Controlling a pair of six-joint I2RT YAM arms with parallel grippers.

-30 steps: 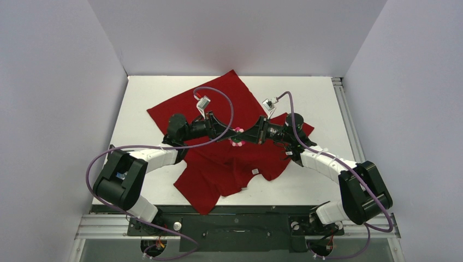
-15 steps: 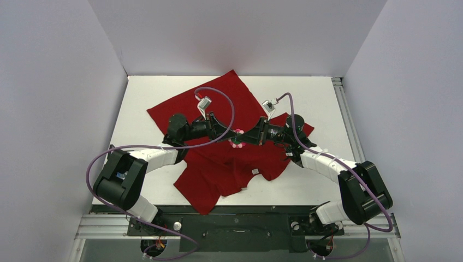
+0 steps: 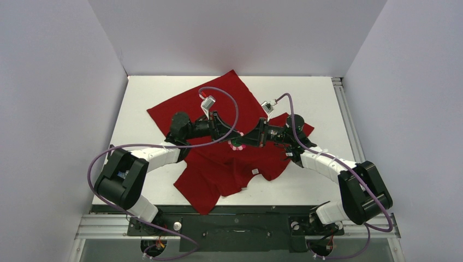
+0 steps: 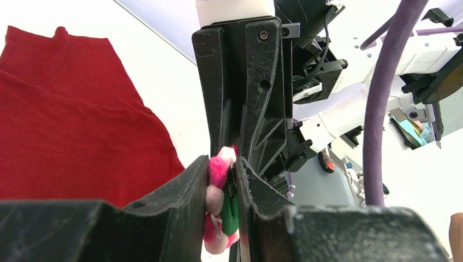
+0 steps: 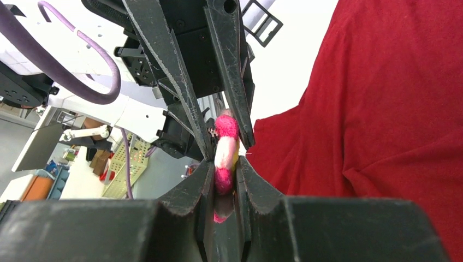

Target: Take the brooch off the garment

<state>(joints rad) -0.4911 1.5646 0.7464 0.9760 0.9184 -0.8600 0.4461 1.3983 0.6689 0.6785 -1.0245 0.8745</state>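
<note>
The brooch (image 3: 237, 145), pink petals with a green back, sits where my two grippers meet above the middle of the dark-red garment (image 3: 218, 103). My left gripper (image 3: 233, 140) is shut on the brooch (image 4: 220, 191), with the petals against one finger and the green back against the other. My right gripper (image 3: 242, 143) comes from the opposite side and is also shut on the brooch (image 5: 224, 150). The garment (image 4: 71, 125) (image 5: 393, 109) lies spread on the table below. I cannot tell whether the pin is still in the cloth.
The garment's white neck tag (image 3: 254, 171) lies near its front edge. The white table (image 3: 147, 98) is walled on three sides. Purple cables (image 3: 218, 93) arc over both wrists. The arm bases stand at the near edge.
My left wrist has shifted slightly right and forward. The brooch stays pinched between both grippers and now sits a little lower in the top view.
</note>
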